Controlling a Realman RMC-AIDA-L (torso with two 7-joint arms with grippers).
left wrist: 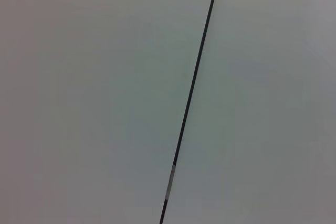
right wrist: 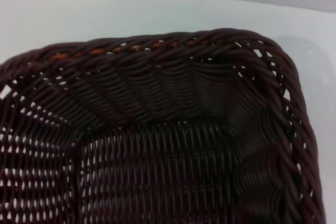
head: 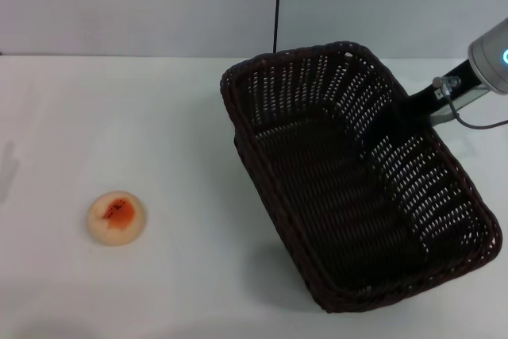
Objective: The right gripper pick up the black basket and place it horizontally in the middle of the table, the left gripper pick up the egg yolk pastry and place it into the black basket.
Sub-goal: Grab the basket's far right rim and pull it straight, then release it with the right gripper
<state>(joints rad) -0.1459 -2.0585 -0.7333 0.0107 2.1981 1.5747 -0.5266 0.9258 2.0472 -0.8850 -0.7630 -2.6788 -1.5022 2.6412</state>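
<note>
Most of the white surface [head: 119, 117] lies bare on the robot's left and centre, with open room running from the far edge, where it meets a pale wall [head: 135, 5], down to the near edge. A thin dark seam [head: 277, 5] runs up that wall behind the far edge; the left wrist view shows only this wall and the same dark line [left wrist: 191, 93].

Filling the right half of the surface is the black basket [head: 278, 188], a large rectangular wicker piece with a braided rim and open-weave slanted sides. Its long axis runs diagonally, from a far corner near the centre of the surface toward the near right corner, so it sits skewed to the surface edges. It stands flat, with the open mouth facing up and a shadow beneath its near left side. Its near right corner comes close to the right border of the head view, leaving little room there. The right wrist view looks into one corner of the basket [right wrist: 173, 145], white surface beyond the rim.

At the far right side wall of the basket is the right gripper [head: 405, 109], reaching in from the white and grey arm; its jaws are still closing on that wall, though the fingertips are hard to make out against the dark weave.

Well apart from the basket, the egg yolk pastry [head: 117, 217] rests on the near left of the surface, orange-red patch facing up, open room all round it.
</note>
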